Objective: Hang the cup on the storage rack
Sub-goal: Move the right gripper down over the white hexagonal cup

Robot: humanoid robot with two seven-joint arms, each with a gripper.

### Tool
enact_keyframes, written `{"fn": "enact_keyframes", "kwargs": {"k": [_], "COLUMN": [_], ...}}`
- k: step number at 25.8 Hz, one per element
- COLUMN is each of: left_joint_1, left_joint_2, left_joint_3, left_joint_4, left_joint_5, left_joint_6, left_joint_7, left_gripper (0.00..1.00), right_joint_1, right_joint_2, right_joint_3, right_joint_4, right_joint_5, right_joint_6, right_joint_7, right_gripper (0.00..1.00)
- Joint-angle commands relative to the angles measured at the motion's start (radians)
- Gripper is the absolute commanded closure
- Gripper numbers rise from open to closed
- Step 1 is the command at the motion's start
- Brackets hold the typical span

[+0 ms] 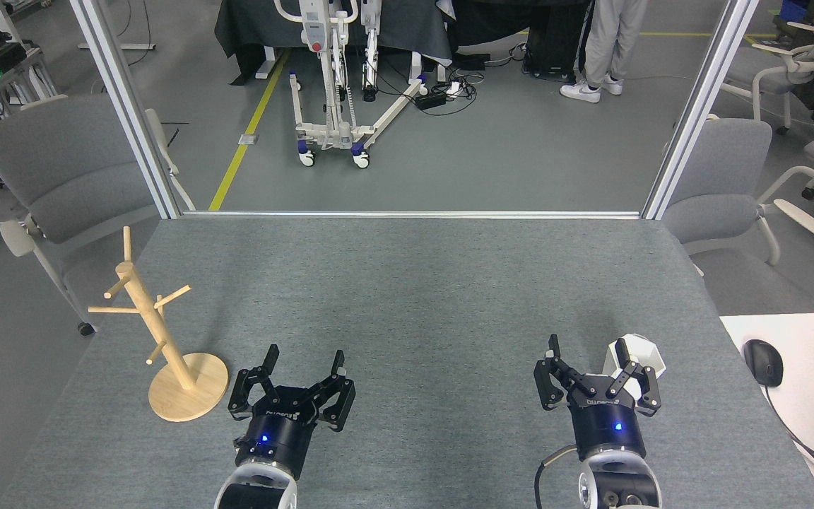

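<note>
Rack far left on table, cup far right.

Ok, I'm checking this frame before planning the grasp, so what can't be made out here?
- The cup, head view: its lower part and handle are hidden behind the right gripper and its fingers; whether they touch it cannot be told.
- The storage rack: any pegs on its far side are hidden by the post.
- The person: cut off by the top edge.
</note>
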Motion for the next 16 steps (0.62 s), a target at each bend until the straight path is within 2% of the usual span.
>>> {"fn": "enact_keyframes", "kwargs": {"k": [1,10,12,16], "left_joint_1": [0.001,-0.005,-0.005,-0.005], "left_joint_2": [0.002,-0.001,0.000,-0.001], "left_joint_3": [0.003,-0.005,-0.005,-0.006], "left_joint_4": [-0.004,-0.003,-0.006,-0.006], "left_joint_5": [0.003,0.002,0.002,0.002], "left_joint_6": [-0.001,-0.001,-0.002,-0.004], "left_joint_7": [0.005,-0.011,-0.009,-0.009], "left_gripper": [0.00,0.00,0.00,0.00], "right_joint_1": [0.002,0.021,0.053,0.064], "right_joint_2": [-0.002,-0.013,-0.048,-0.111], "right_joint_3": [0.000,0.002,-0.015,-0.089], "right_joint_4": [-0.003,-0.016,-0.016,0.011], "right_joint_5": [0.000,0.001,0.001,-0.017], "right_joint_6": [-0.001,0.010,0.010,0.003], "right_joint_7": [-0.001,-0.001,-0.001,-0.002], "right_gripper": [0.00,0.00,0.00,0.00]}}
